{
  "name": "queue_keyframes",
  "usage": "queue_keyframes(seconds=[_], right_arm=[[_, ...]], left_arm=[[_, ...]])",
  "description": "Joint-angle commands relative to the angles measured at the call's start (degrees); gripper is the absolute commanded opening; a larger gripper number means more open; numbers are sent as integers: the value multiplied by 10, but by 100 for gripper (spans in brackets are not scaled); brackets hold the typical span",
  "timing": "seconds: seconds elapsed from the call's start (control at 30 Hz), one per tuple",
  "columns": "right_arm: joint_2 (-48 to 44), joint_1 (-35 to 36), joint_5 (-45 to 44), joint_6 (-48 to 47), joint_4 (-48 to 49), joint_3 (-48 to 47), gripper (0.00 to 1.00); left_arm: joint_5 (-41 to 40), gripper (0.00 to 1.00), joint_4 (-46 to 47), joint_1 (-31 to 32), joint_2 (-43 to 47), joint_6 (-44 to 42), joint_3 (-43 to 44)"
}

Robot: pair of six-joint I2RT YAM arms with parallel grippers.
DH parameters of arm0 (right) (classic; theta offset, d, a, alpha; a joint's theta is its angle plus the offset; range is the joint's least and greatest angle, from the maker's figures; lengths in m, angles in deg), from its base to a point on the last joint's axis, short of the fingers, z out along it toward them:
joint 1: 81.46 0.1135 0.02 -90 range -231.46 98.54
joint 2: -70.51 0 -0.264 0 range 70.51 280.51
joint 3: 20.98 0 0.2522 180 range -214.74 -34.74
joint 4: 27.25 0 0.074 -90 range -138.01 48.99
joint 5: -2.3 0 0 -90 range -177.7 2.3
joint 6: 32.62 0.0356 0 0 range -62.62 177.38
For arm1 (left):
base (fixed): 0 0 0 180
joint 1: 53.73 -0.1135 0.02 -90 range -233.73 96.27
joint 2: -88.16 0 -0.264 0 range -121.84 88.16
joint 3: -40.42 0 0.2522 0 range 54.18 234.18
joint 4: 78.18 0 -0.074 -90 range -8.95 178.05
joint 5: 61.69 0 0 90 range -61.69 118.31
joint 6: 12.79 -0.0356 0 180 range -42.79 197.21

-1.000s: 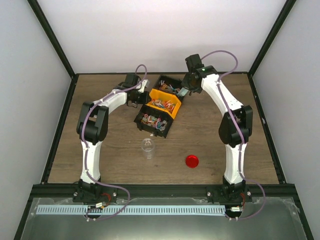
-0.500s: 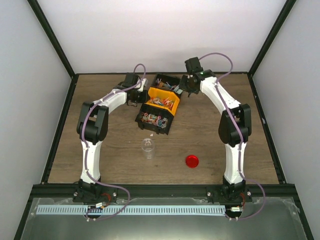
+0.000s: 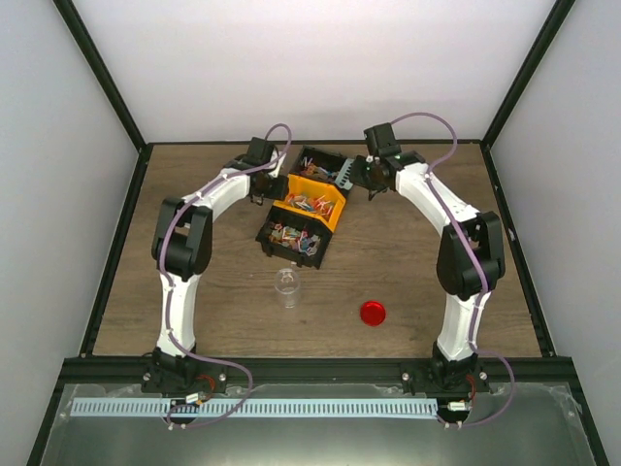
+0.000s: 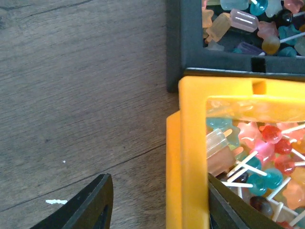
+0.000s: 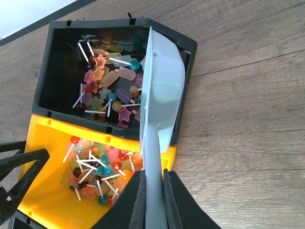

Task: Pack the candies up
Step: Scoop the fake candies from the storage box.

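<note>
The left gripper stands partly open astride the left wall of the yellow bin. One finger is outside over the table, the other inside just beside the candies, and it grips nothing. The right gripper is clamped on the handle of a pale blue scoop. The scoop's bowl lies over the right rim of the far black bin, with more candies heaped just left of it.
</note>
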State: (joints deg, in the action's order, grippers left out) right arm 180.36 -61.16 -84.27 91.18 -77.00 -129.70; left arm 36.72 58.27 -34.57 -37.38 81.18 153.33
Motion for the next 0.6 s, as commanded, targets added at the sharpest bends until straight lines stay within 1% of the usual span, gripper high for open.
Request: queue_keyframes(seconds=[0.0, 0.03, 0.1, 0.23, 0.27, 0.47, 0.57], right_arm=[[-5, 15, 25, -13, -30, -4, 1], [-3, 14, 27, -13, -32, -8, 1], [3, 15, 29, -15, -34, -18, 1], [15, 14, 34, -18, -42, -36, 1], [18, 15, 36, -19, -43, -40, 1], [16, 15, 69, -18, -20, -33, 1], [27, 15, 73, -13, -28, -40, 1]], left_arm=[[-48, 46, -20, 15, -13, -19, 28], [-47, 42, -21, 19, -15, -22, 32], [-49, 29, -27, 23, -18, -29, 38], [-49, 6, -33, 23, -16, -38, 38], [-49, 4, -33, 23, -14, -40, 36], [-34, 4, -27, 23, 0, -50, 18], [-22, 4, -23, 24, 6, -53, 6]])
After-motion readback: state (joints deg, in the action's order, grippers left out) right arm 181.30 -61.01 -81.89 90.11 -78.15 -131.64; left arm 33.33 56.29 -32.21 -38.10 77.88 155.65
